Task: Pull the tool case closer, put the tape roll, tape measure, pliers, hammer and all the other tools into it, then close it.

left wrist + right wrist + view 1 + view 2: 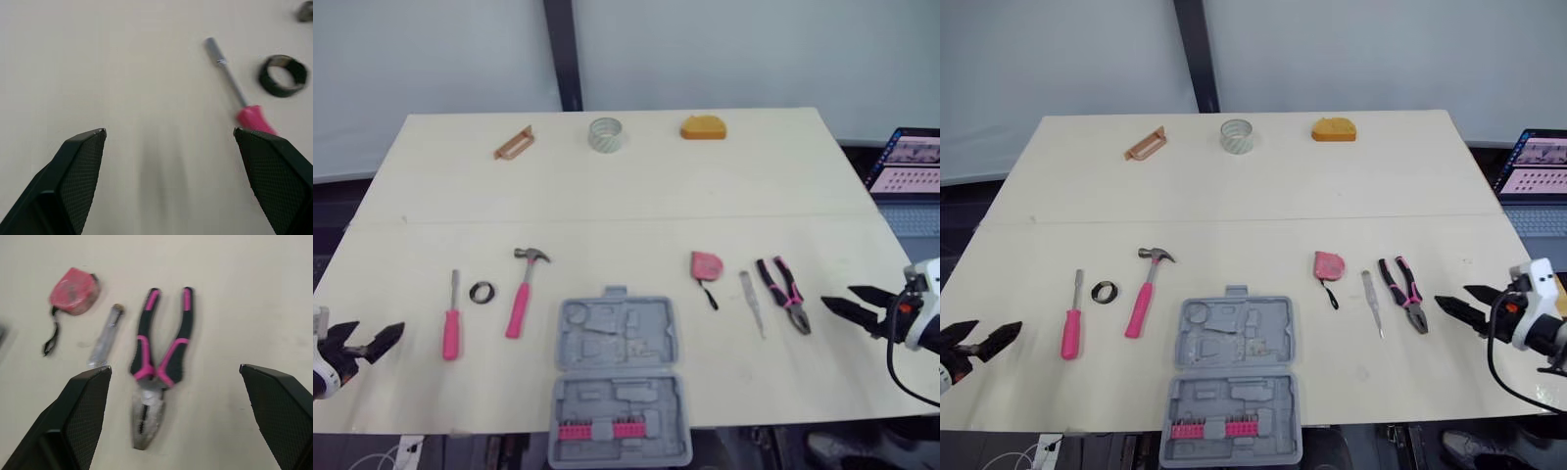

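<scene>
Both wide, empty: left gripper (372,335), right gripper (837,297) | tool case (617,387) lower centre, open, stiff plastic, likely light | grab handle tab (615,292)

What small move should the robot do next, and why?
Probably move the open right gripper forward over the pliers and lower it. The case already lies open at the near table edge, no tool is held, and the pliers lie just ahead of that gripper.

Logged tool case (1231,382) open at near tabletop (1351,186) edge, ctr; hammer (1146,284) + screwdriver (1070,318) to its L; tape measure (1329,265) + pliers (1402,294) to its R; L hand (999,327), R hand (1451,294) out at sides, fingers spread, empty.
</scene>
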`<act>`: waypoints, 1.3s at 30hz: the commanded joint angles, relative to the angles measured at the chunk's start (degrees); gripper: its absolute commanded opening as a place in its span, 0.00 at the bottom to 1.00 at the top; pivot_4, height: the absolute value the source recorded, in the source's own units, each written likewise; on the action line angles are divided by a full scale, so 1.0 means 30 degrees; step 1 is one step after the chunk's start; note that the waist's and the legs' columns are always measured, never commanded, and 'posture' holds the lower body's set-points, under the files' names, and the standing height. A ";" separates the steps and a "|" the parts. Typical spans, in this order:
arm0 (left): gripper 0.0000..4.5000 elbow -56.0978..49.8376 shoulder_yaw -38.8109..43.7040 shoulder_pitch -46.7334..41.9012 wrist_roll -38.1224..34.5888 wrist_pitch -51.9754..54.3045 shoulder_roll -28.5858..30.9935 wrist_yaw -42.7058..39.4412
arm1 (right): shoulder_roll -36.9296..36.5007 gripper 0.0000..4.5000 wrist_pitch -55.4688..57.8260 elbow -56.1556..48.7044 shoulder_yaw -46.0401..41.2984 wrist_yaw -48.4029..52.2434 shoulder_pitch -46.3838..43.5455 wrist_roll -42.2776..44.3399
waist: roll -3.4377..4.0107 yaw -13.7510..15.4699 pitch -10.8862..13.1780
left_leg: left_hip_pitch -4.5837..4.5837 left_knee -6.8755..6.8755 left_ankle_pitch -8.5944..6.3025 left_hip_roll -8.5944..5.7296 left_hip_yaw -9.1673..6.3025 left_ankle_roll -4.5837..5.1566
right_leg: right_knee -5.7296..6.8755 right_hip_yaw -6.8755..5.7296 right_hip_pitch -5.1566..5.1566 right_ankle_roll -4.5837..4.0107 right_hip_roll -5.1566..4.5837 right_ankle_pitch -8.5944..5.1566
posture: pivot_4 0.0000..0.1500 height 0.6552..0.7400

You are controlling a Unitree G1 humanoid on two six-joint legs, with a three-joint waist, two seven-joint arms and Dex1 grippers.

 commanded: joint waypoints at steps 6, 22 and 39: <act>1.00 0.2489 0.0503 -0.0608 0.0703 -0.1990 0.0839 0.0854 | 0.0117 0.99 -0.1979 0.1441 -0.0683 -0.1041 -0.0589 -0.0741 | 0.0001 -0.0270 0.0000 | 0.0005 -0.0017 0.0001 0.0008 0.0008 -0.0002 | 0.0062 -0.0005 -0.0005 0.0005 0.0001 0.0002 | 1.00 1.00; 1.00 -0.0028 -0.3703 -0.0870 -0.0082 -0.4033 0.3099 -0.7269 | 0.0133 0.99 0.5261 -1.3075 0.4345 0.2066 -0.2228 0.3974 | 0.0016 -0.0206 0.0009 | 0.0000 -0.0011 -0.0013 0.0036 0.0006 -0.0027 | 0.0082 -0.0013 -0.0025 0.0005 0.0006 0.0003 | 1.00 1.00; 0.61 0.2207 -0.8294 -0.4475 0.2121 -0.7163 0.2537 -0.8072 | 0.3762 1.00 0.5463 -1.6675 1.3033 0.1825 -0.8298 0.1150 | 0.0002 -0.0251 0.0018 | -0.0042 0.0029 -0.0027 0.0027 -0.0010 -0.0010 | 0.0109 -0.0079 -0.0051 0.0008 0.0003 0.0005 | 1.00 1.00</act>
